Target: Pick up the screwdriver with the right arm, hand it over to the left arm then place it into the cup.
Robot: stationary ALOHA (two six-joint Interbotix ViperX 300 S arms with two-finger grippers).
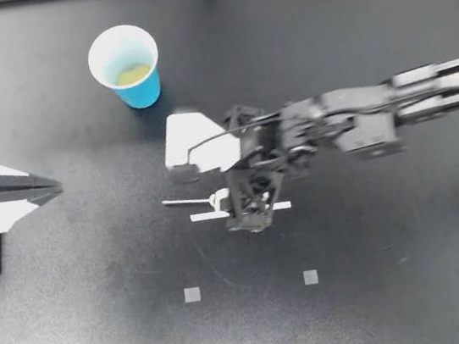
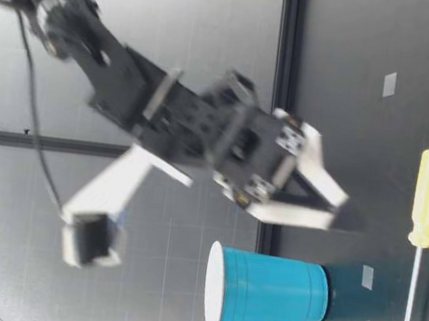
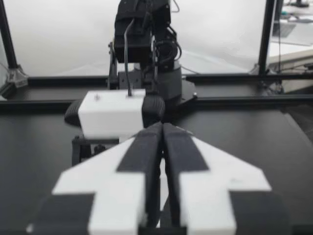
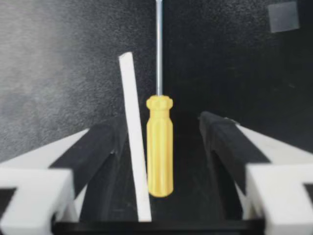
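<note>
Here the right jaws gape wide astride the screwdriver point(image 4: 159, 147), not touching it; left jaws pressed together.

table point(image 1: 416, 283): white strip point(image 1: 202, 217) | grey squares point(image 1: 192, 294) apart from it

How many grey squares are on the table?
4: left square and right square, side by side, across the screwdriver from the cup, and two more on the cup's side. My right arm may hide others.

Screwdriver point(image 4: 159, 147) handle yellow; cup point(image 1: 143, 90) blue, white rim; table point(image 1: 385, 304) black.
</note>
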